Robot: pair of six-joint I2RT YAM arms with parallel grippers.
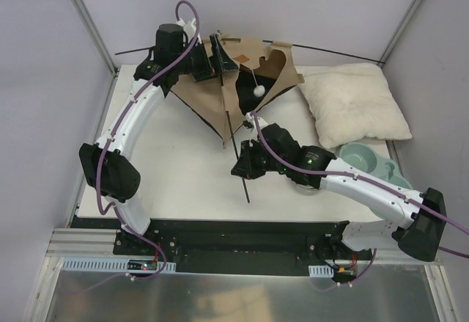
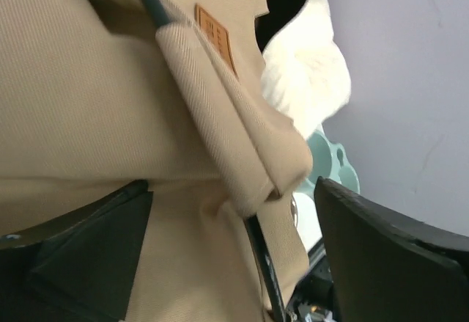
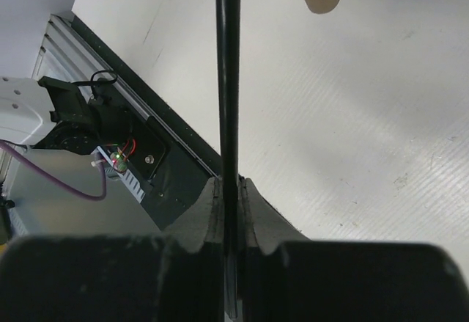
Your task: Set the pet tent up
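The tent sat half-collapsed at the far middle of the table, tan fabric sagging around a dark-edged doorway, with a brown label beside a pole sleeve. One black pole ran from it toward the near edge, and the right gripper was clamped tight on that pole above the table. The left gripper stood wide open with the fabric sleeve between its fingers, gripping nothing. A fluffy white pillow lay just right of the tent, a teal bowl nearer, beside the right arm. A second pole reached past both table sides near the far wall. White tabletop showed between the arms.
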